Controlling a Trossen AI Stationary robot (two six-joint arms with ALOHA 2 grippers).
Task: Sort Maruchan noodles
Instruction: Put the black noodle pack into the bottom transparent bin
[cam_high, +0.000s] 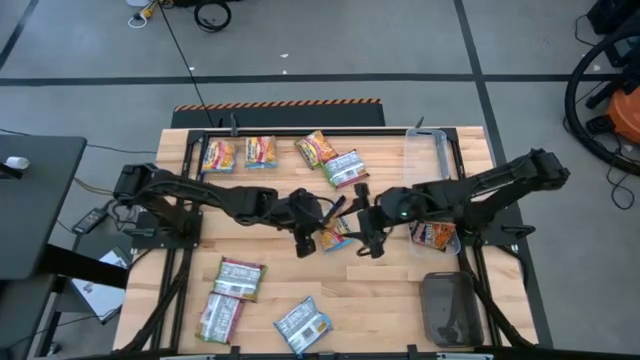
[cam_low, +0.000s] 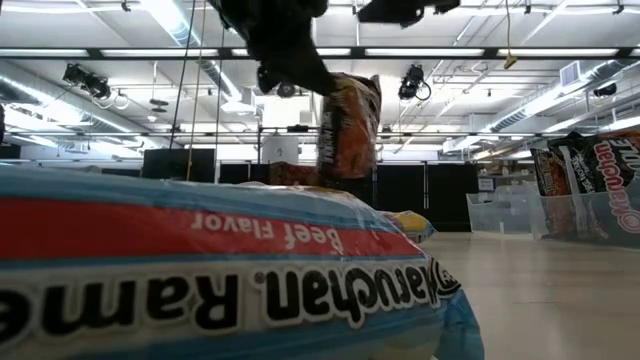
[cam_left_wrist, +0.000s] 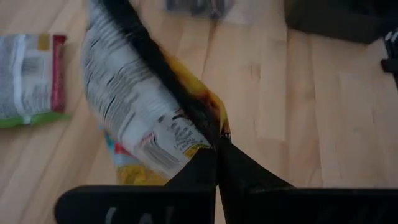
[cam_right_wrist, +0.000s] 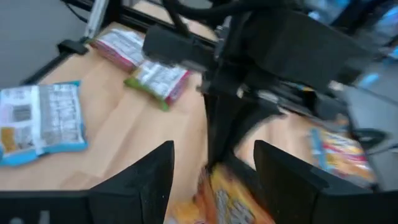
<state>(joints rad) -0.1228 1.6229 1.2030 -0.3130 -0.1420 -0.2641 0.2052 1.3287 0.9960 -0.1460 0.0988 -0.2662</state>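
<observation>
My left gripper (cam_high: 312, 238) is shut on an orange-yellow noodle packet (cam_high: 336, 233) at mid-table. In the low view this packet (cam_low: 350, 125) hangs under the left gripper (cam_low: 292, 70). My right gripper (cam_high: 366, 238) is open just right of it, and its fingers (cam_right_wrist: 163, 177) stand on either side of the orange packet (cam_right_wrist: 231, 199) without visibly touching. Several more orange packets (cam_high: 260, 152) lie along the far edge. Two silver-green packets (cam_high: 238, 278) and a pale blue one (cam_high: 303, 325) lie flat near the front. My left gripper pinches the orange-yellow packet by one end (cam_left_wrist: 202, 127) between its two shut fingers (cam_left_wrist: 200, 168). The packet reaches out beyond the fingertips with its printed white back showing. In the low view it hangs roughly upright below the gripper, off the table.
A clear tray (cam_high: 428, 160) sits at the far right, with a packet (cam_high: 436, 235) by its near end. A dark tray (cam_high: 450, 310) is at the near right. A pale blue packet (cam_low: 200, 270) fills the low view's foreground. Another yellow packet (cam_left_wrist: 127, 171) lies under the held one.
</observation>
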